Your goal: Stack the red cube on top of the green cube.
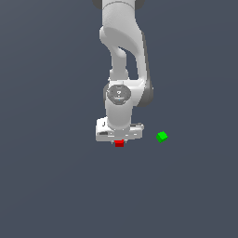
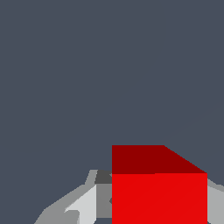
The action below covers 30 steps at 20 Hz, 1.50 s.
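Across the flat grey floor (image 1: 51, 186) the white Panda arm (image 1: 124, 51) is reaching down from the top of the exterior view, its broad links taking up the upper middle of the picture and its wrist pointing straight down. Below the wrist, the gripper (image 1: 119, 137) is sitting low over the floor, its pale body lying crosswise.

Directly under the gripper, the red cube (image 1: 119, 143) is peeking out from beneath the body, only its lower part showing in the exterior view. In the wrist view the same red cube (image 2: 159, 192) is filling much of the frame between the grey fingers (image 2: 83, 205), which are standing close on either side of it. One finger is appearing to lie right against a cube face, while the other is barely showing at the frame's edge. Whether the fingers are actually squeezing the cube or only flanking it cannot be told from these views, and whether the cube is resting on the floor or lifted off it is also unclear.

Off to the gripper's side, toward the exterior view's right, the green cube (image 1: 161, 136) is sitting on the floor, near the gripper but apart from it and from the red cube, turned slightly askew.
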Tool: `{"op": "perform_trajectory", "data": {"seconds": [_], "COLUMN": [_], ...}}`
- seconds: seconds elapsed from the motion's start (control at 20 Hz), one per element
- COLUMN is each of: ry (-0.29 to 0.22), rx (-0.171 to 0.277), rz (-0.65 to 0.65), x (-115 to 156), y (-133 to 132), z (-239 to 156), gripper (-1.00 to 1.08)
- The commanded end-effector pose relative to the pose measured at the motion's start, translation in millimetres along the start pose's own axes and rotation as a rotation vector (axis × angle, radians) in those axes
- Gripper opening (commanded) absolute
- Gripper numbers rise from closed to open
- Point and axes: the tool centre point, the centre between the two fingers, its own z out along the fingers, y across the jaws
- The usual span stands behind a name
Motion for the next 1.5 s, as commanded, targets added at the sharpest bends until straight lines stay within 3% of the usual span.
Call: {"op": "perform_trajectory", "data": {"seconds": [0.0, 0.7, 1.0, 1.3, 1.35, 1.45], "ry": [0.001, 0.0, 0.0, 0.0, 0.0, 0.0], "rx": [0.0, 0.001, 0.0, 0.0, 0.0, 0.0], "rz": [0.0, 0.0, 0.0, 0.0, 0.0, 0.0], "x": [-7.5, -40.7, -46.4, -46.6, -46.6, -46.6], "y": [-31.9, -194.8, -231.4, -242.3, -242.3, -242.3], "z": [4.4, 29.2, 34.9, 36.5, 36.5, 36.5], "gripper": [-1.0, -1.0, -1.0, -1.0, 1.0, 1.0]}}
